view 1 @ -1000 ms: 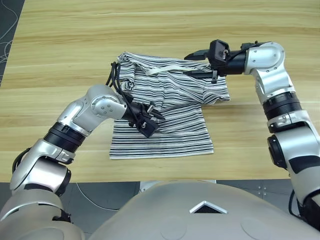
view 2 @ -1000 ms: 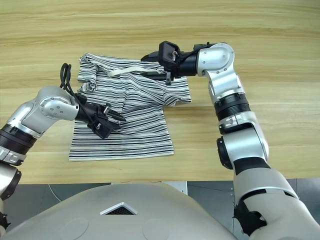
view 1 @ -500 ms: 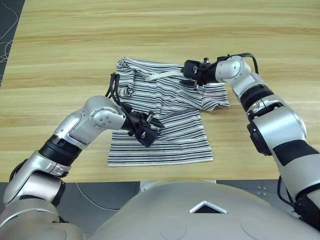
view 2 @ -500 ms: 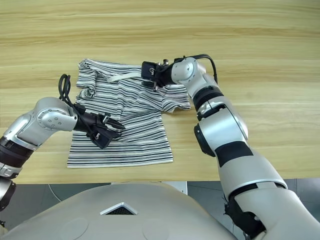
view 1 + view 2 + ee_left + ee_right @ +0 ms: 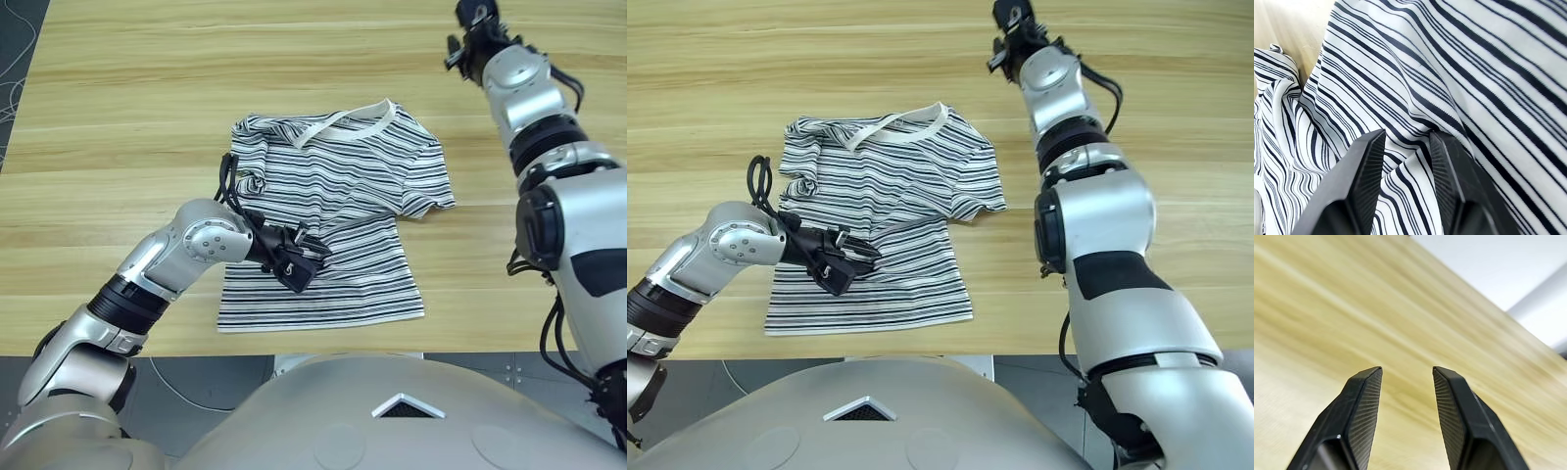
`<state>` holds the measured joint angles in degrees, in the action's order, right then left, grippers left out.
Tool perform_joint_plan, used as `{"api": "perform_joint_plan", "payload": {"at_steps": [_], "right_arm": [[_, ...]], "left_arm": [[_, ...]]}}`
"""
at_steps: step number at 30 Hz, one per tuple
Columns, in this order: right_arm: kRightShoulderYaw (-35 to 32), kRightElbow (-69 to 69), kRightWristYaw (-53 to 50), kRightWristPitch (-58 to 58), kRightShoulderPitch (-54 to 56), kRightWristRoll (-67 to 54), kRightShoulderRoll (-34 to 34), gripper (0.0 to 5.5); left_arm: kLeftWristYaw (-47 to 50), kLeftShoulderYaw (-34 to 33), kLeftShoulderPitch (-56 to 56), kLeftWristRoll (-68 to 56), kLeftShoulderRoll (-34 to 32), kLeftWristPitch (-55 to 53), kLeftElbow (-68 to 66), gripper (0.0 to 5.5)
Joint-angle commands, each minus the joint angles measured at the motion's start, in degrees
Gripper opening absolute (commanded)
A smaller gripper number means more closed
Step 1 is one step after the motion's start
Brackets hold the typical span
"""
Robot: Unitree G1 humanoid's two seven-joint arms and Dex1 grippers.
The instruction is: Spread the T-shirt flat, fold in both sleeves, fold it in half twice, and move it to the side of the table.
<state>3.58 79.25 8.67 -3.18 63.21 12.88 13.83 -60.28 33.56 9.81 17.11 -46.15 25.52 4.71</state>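
Because the black-and-white striped cotton T-shirt (image 5: 333, 196) is not flat yet, it lies bunched mid-way on the light wooden table (image 5: 118, 88). The left gripper (image 5: 1406, 136) presses its 7 o'clock part, jaws apart, likely pinning it. The right gripper (image 5: 1406, 370) hangs over bare wood at 1 o'clock, jaws apart.

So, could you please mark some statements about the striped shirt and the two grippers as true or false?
1. The black-and-white striped T-shirt lies on the light wooden table. True.
2. The right gripper holds the shirt's hem. False: it is above bare table, beyond the white collar, fingers open and empty.
3. The left gripper is over the shirt's near half, fingers open. True.
4. The shirt is folded in half. False: it lies unfolded, the sleeve on the robot's right spread out.
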Motion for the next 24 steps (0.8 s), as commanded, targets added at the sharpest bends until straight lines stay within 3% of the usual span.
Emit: {"api": "perform_joint_plan", "payload": {"at_steps": [1, 7, 14, 24], "right_arm": [[2.2, -0.5, 6.4, -4.8, 0.0, 2.9, -3.2, 1.91], [2.7, -2.9, 19.6, -14.4, -6.5, 1.9, -4.2, 1.91], [1.7, -7.6, 27.6, -21.3, -14.2, -1.0, -1.5, 1.91], [5.7, -25.2, 37.0, -22.1, -29.6, -2.9, -1.0, 1.91]], "left_arm": [[-0.1, 1.3, -1.7, 2.1, 1.0, -1.3, -1.6, 1.66], [2.6, -9.7, 11.7, -12.4, 9.3, -6.7, -3.1, 1.66], [-3.4, -13.7, 17.4, -21.2, 9.4, -9.0, -8.2, 1.66], [7.0, -13.2, 30.6, -5.9, 11.6, 5.5, -50.7, 1.66]]}}
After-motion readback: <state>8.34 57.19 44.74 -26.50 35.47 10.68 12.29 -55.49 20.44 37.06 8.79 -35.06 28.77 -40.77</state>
